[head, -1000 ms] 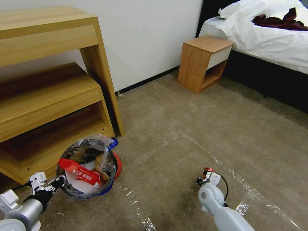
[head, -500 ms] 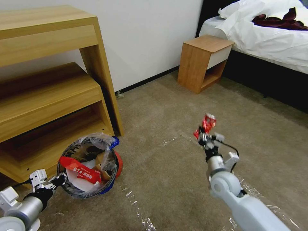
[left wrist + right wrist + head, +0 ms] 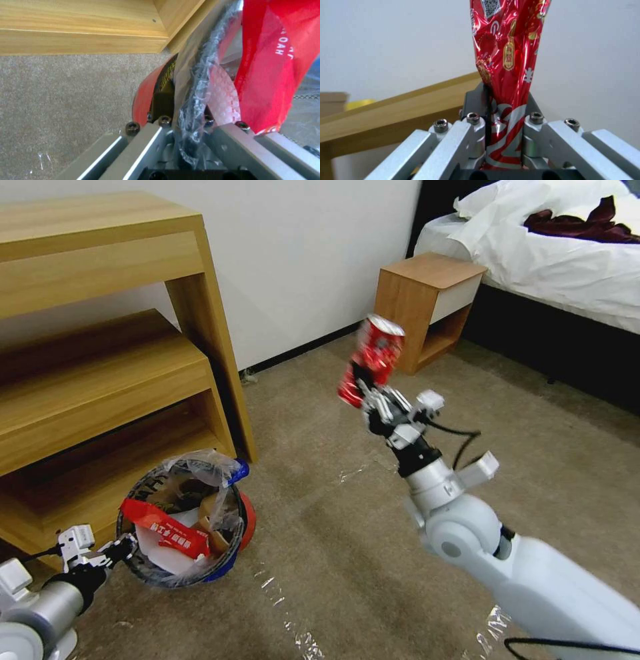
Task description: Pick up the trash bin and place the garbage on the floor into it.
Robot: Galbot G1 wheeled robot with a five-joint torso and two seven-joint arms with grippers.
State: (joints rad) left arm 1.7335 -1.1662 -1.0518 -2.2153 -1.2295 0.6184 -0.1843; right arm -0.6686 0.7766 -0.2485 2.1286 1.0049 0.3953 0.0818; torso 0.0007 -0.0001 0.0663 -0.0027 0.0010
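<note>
The trash bin (image 3: 230,563), red and blue with a black rim and a crinkly clear liner, is tilted at the lower left of the head view with a red wrapper (image 3: 167,532) and paper inside. My left gripper (image 3: 120,549) is shut on the bin's rim (image 3: 193,100), bag and all. My right gripper (image 3: 368,392) is raised high over the carpet, right of the bin, shut on a crushed red can (image 3: 372,355). The right wrist view shows the can (image 3: 508,57) pinched between the fingers (image 3: 476,130). The floor (image 3: 373,527) is beige carpet with clear tape strips.
A stepped wooden shelf unit (image 3: 107,367) stands right behind the bin. A wooden nightstand (image 3: 427,310) is against the wall at the back, with a bed (image 3: 560,260) to its right. Open carpet lies between bin and bed.
My right arm has lifted from near the floor up and leftward with the red can in its gripper. The bin in my left gripper has barely shifted.
</note>
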